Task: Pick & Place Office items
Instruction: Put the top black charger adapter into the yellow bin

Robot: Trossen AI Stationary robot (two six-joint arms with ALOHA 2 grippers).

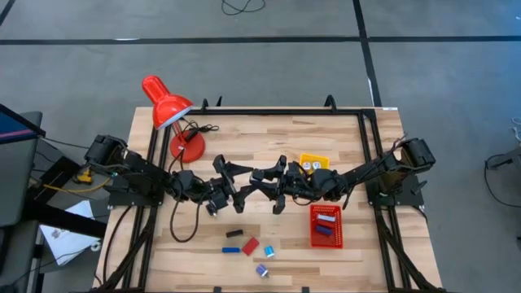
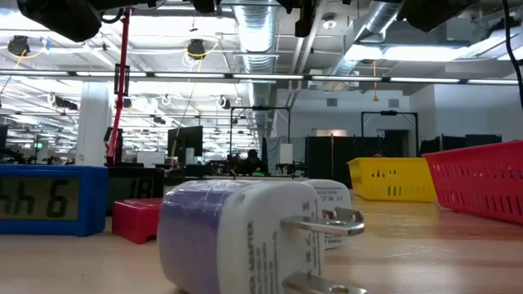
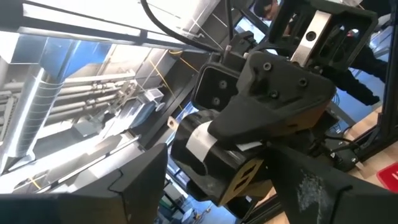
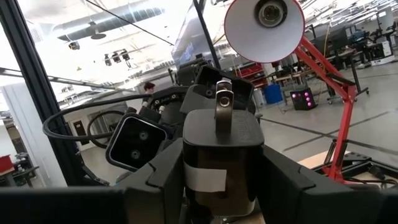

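Handover judged in hand, centre frame. Found left gripper (image 1: 244,189) spread open and empty, facing right gripper (image 1: 273,189) clenched on black block (image 4: 217,149). Called next for close alignment before any transfer. Noted loose office items (image 1: 250,246) lower centre; white bits in yellow tray (image 1: 317,156); blue and red bars in red mesh basket (image 1: 326,245).

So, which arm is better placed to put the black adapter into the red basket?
Right. The right gripper holds the black adapter, and the red basket lies on its side of the table. The left gripper is empty and farther away.
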